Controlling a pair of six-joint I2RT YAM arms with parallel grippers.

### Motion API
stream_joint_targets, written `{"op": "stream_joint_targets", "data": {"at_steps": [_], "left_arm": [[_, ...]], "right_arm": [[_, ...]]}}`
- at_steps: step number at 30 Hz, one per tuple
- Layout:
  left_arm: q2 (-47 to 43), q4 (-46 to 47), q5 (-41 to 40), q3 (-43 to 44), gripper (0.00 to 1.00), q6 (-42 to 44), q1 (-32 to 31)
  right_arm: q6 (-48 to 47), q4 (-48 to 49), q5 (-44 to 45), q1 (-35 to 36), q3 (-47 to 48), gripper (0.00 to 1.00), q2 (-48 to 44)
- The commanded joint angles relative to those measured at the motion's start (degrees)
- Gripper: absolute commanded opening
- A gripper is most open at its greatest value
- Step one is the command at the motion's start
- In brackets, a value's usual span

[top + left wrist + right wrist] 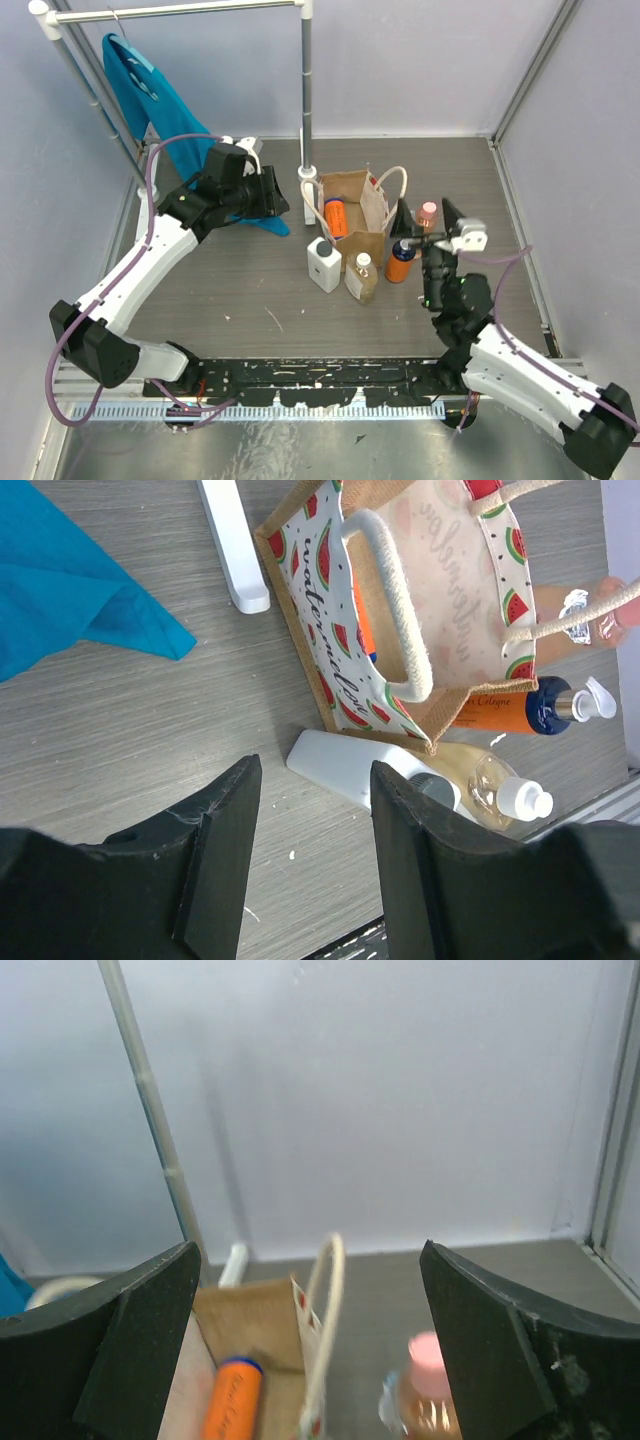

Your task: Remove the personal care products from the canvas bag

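The tan canvas bag [362, 200] stands upright mid-table with an orange bottle with a blue band [336, 217] inside it. A white rectangular bottle [323, 265], an amber bottle with a white cap [362, 278] and an orange pump bottle [401, 262] stand in front of the bag. A pinkish bottle [428, 214] stands to its right. My left gripper [270, 195] is open and empty, left of the bag. My right gripper [427, 218] is open and empty, well above the pinkish bottle. The right wrist view shows the bag [250, 1310], the orange bottle [230, 1400] and the pinkish bottle [430, 1390].
A teal-blue cloth [150, 90] hangs from a white rack [306, 90] at the back left; the rack's foot [235, 550] lies by the bag [440, 570]. Grey walls close the back and right sides.
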Motion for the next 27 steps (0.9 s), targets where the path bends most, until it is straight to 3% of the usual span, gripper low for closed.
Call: {"op": "stream_joint_targets", "data": {"at_steps": [1,2,3,5,6,8,10,11,16,20,27], "left_arm": [[0.65,0.25,-0.74,2.03,0.55,0.33,0.18],[0.94,0.3,-0.78,2.2,0.55,0.16,0.2],[1.17,0.21,-0.78,2.45,0.55,-0.1,0.21],[1.52,0.02,-0.66,2.92,0.54,-0.67,0.2],[1.58,-0.17,-0.5,3.17,0.54,-0.86,0.16],[1.72,-0.53,-0.35,3.72,0.54,-1.06,0.2],[1.59,-1.34,-0.58,4.26,0.54,-1.11,0.2],[1.38,-1.49,-0.6,4.41,0.54,-1.17,0.2],[-0.05,-1.35,-0.48,3.85,0.55,-2.16,0.18],[-0.19,-1.69,-0.39,3.74,0.55,-2.06,0.2],[-0.01,-1.57,-0.07,3.0,0.55,-1.86,0.2]], "right_arm": [[3.4,-33.69,-3.57,0.4,20.16,0.75,5.05],[4.27,-41.38,-6.64,0.35,26.39,0.38,8.89],[4.94,-46.37,-7.73,0.42,33.92,0.08,13.51],[7.94,-58.81,-8.92,0.26,47.14,0.01,23.77],[9.33,-66.03,-10.72,0.02,51.89,0.06,29.73],[13.12,-80.7,-16.66,-1.44,69.28,0.29,41.07],[15.5,-87.7,-21.03,-2.11,78.02,0.54,48.99],[17.09,-89.58,-22.39,-2.8,80.76,0.59,51.99],[22.84,-93.72,-28.0,-8.4,86.07,0.64,60.89],[24.21,-94.32,-27.05,-9.39,85.68,0.67,65.58],[24.69,-94.56,-38.69,-12.39,82.03,0.73,75.44]]}}
